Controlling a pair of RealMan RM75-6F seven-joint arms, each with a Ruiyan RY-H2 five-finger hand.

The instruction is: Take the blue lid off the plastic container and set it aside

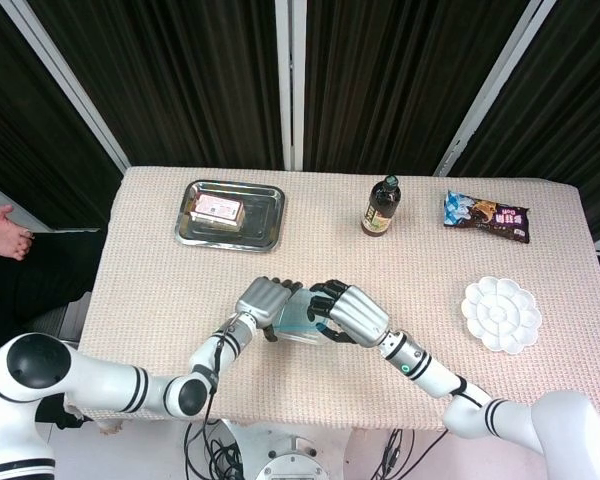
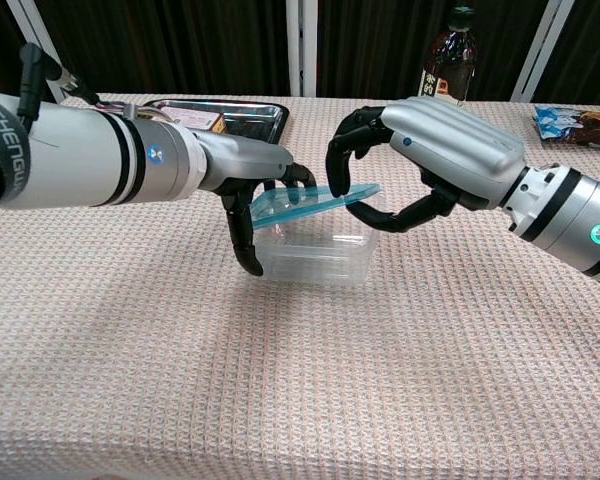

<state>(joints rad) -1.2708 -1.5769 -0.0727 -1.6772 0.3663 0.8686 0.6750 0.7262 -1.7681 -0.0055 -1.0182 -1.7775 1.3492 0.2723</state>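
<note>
A clear plastic container (image 2: 320, 258) stands on the woven cloth near the table's middle. Its blue lid (image 2: 302, 204) is tilted, with the right side lifted off the rim and the left side still low. My right hand (image 2: 435, 145) pinches the lid's raised right edge between thumb and fingers. At the container's left end, my left hand (image 2: 248, 172) grips it, thumb down the front wall and fingers over the back rim. In the head view the two hands (image 1: 266, 299) (image 1: 352, 312) are at either end of the container, with much of it visible between them.
A steel tray (image 1: 264, 222) holding a small box lies at the back left. A dark bottle (image 1: 381, 205) stands at the back centre, a snack packet (image 1: 486, 216) at the back right, and a white palette dish (image 1: 501, 314) on the right. A person's hand (image 1: 6, 229) shows at the left edge.
</note>
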